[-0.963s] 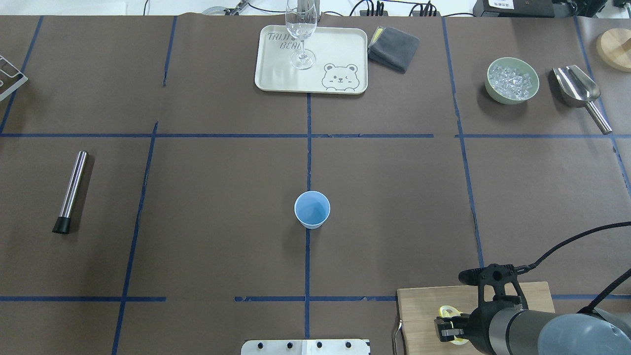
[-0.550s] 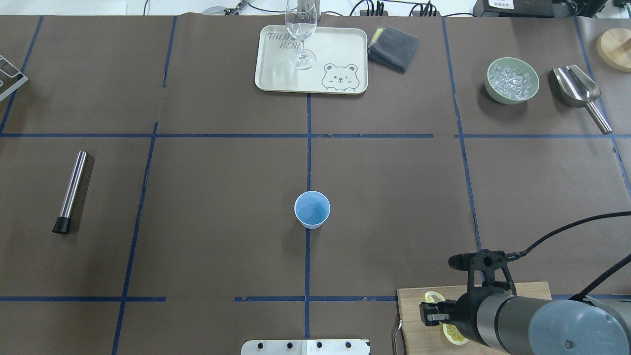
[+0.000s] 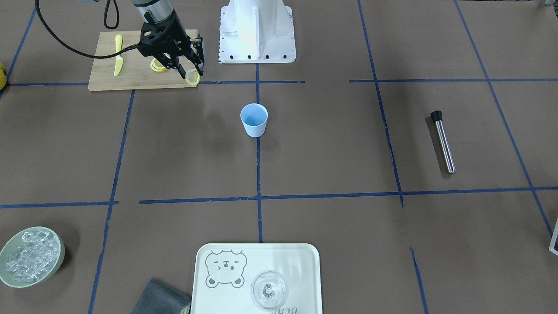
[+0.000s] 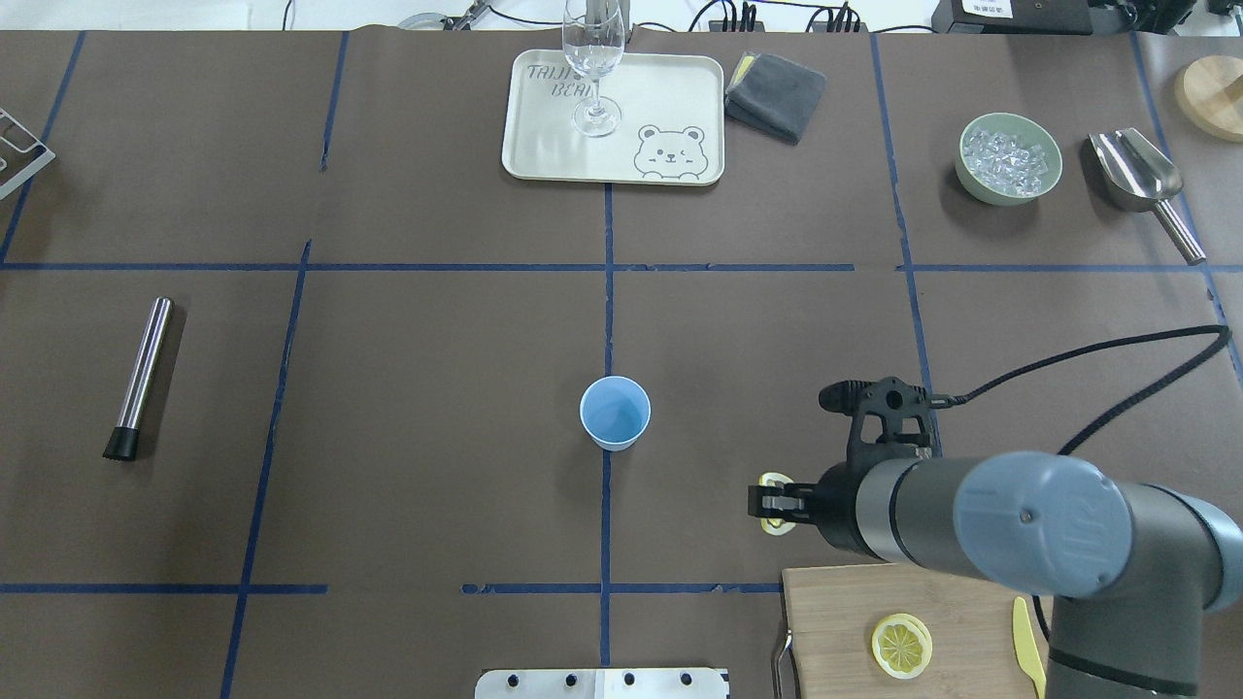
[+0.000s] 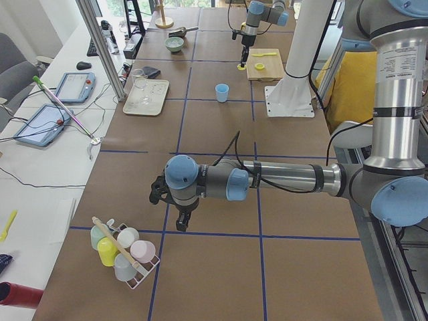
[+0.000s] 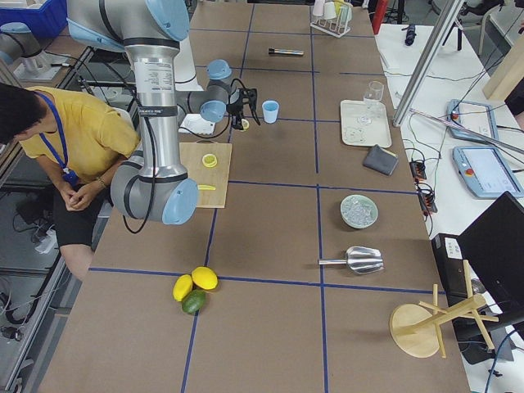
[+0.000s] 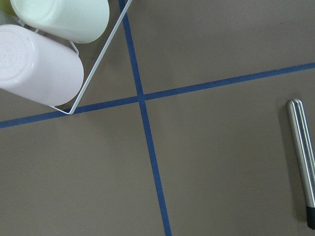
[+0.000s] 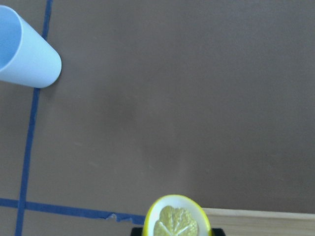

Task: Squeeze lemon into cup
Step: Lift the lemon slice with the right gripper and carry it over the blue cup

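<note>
"Brown paper table (image 4: 437, 340), blue tape grid, noted," the inspector reads out. "The right arm (image 4: 1020, 529) reaches out past the wooden cutting board (image 4: 835, 602). The left arm (image 5: 281, 180) is far off by the wire rack (image 5: 127, 257). The left gripper (image 5: 180, 224) shows only from the side, so he cannot tell whether it is open or closed."

"And the cup?" the assistant asks.

"The cup (image 4: 615, 413) stands upright on the centre tape line, with nothing seen inside. The lemon (image 4: 774, 482) (a thin slice, held on edge) is pinched in the right gripper (image 4: 762, 503). The jaws are about half open on it. It hangs in the air between board and cup, well short of the rim."

"Recommendation?"

"His judgement is to carry the slice until it sits squarely over the mouth, low to the rim, before any tightening. The slice looks narrower than the opening, so drips should land inside if it is centred. Close slowly, as a thin slice may fold or slip out sideways. Keep the gripper off the cup wall, because a light cup would likely tip."
</note>
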`<state>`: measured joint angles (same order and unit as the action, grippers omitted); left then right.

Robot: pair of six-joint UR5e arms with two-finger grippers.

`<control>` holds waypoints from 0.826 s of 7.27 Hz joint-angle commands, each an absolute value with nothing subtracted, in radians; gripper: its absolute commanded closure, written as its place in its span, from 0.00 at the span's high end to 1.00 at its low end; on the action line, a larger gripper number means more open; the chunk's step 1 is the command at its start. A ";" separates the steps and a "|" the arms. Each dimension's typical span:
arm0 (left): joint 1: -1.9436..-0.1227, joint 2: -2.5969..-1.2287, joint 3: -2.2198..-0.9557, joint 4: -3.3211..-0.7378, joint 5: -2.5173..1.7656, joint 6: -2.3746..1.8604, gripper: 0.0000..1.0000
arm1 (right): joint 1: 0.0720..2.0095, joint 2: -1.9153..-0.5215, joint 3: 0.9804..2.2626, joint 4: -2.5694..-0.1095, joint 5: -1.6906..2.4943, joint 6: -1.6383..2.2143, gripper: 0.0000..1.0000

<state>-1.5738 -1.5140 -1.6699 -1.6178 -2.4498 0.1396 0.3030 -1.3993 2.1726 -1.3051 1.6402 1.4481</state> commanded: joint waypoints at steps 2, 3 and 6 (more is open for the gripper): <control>-1.574 -1.514 -1.675 -1.617 -2.450 0.140 1.00 | 0.406 -1.084 1.990 -1.443 1.681 1.451 0.57; -1.574 -1.514 -1.675 -1.617 -2.450 0.140 1.00 | 0.425 -1.013 1.917 -1.442 1.683 1.451 0.58; -1.574 -1.514 -1.686 -1.617 -2.450 0.140 1.00 | 0.425 -0.917 1.815 -1.439 1.683 1.535 0.59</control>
